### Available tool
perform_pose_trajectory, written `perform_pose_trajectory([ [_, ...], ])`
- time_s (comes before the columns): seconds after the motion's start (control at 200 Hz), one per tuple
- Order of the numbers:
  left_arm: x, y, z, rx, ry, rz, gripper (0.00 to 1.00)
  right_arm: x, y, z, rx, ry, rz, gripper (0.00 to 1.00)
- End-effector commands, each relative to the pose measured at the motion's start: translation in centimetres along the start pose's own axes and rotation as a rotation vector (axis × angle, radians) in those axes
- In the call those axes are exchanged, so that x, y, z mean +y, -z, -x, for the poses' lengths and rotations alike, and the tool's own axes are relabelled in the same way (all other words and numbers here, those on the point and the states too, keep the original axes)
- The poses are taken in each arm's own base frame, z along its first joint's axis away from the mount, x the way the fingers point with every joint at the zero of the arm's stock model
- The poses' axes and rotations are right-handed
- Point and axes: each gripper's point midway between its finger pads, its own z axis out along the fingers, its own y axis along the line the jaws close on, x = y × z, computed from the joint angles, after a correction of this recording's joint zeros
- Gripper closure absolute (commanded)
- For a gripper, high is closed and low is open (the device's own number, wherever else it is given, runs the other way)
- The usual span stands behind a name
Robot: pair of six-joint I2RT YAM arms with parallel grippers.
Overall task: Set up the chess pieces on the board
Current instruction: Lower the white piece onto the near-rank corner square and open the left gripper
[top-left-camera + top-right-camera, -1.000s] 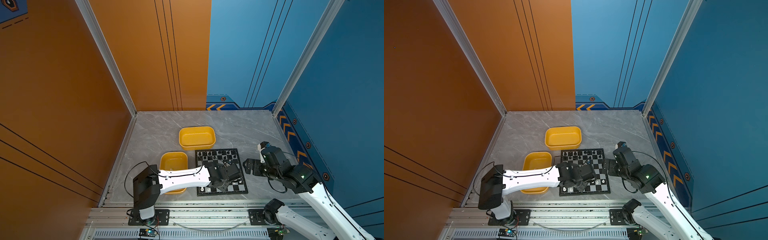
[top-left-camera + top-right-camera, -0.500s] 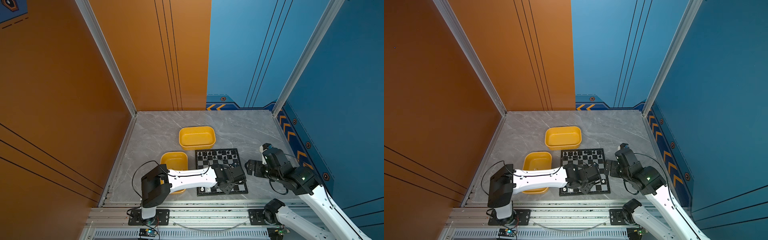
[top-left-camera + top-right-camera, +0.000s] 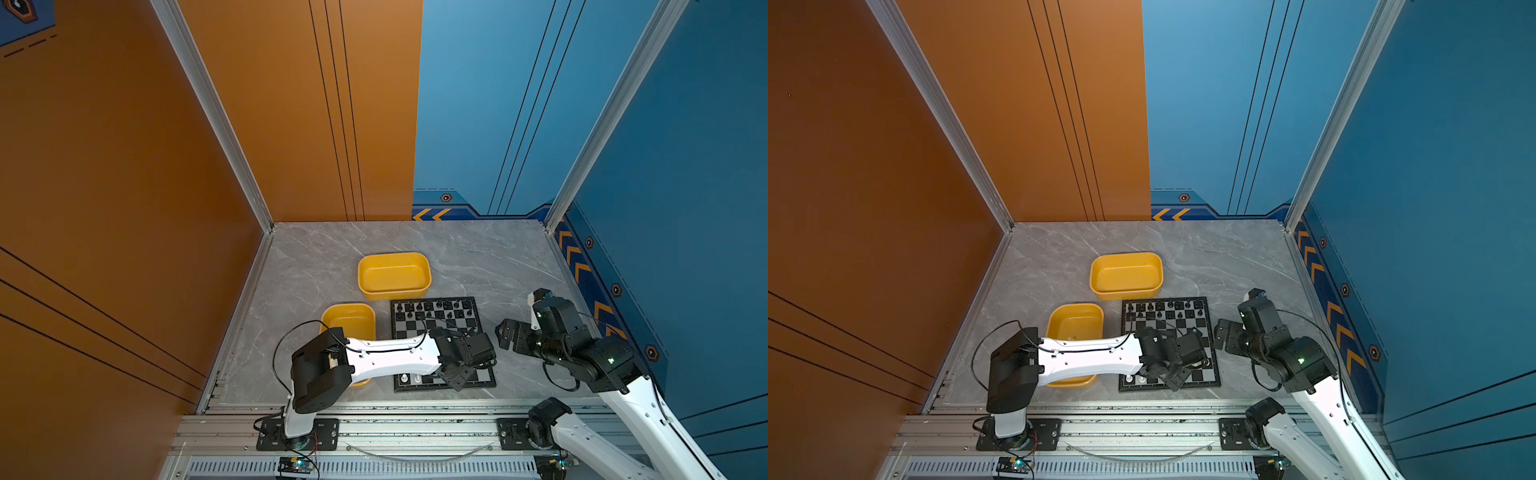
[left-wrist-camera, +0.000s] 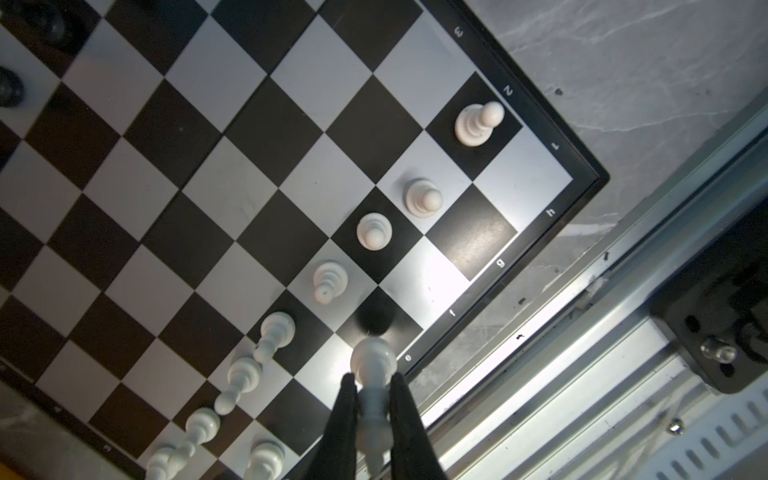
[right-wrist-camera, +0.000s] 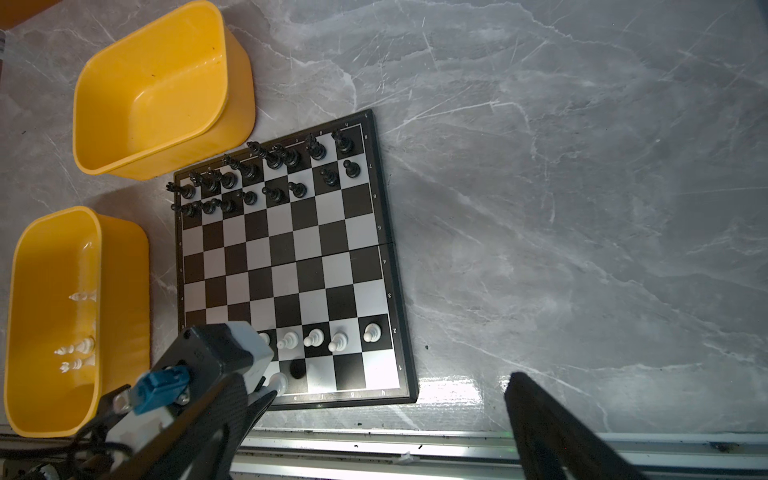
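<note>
Left gripper (image 4: pixel 372 380) pinches 1 white piece (image 4: pixel 372 359) over the board's (image 5: pixel 291 257) near row, close to the white pawns (image 5: pixel 316 337). Black pieces (image 5: pixel 274 164) fill the 2 far rows. Right gripper (image 3: pixel 510 337) hangs wide open and empty, just right of the board. More white pieces (image 5: pixel 79 345) lie in the near tray (image 5: pixel 124 270).

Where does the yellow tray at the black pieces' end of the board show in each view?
Top view: yellow tray mid-frame, just beyond the far edge of the board.
Top view: same spot.
Left wrist: not in it.
Right wrist: upper left, beside the black pieces.
Shared landmark: the board, seen in all four.
</note>
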Motion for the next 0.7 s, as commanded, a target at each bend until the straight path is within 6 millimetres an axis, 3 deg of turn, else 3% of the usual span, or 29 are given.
perform_pose_trajectory([
  [0.0, -1.0, -0.2, -0.1, 0.019, -0.030, -0.025, 0.94, -0.6, 0.0, -1.1, 0.034, 0.010, -0.010, 0.01],
  [0.27, -1.0, -1.0, -0.3, 0.036, -0.034, -0.019, 0.94, -0.8, 0.2, -0.8, 0.036, 0.013, -0.016, 0.00],
  [0.696, -0.8, -1.2, 0.0, 0.029, -0.028, -0.012, 0.85, -1.0, 0.3, -0.9, 0.042, 0.012, -0.019, 0.01],
])
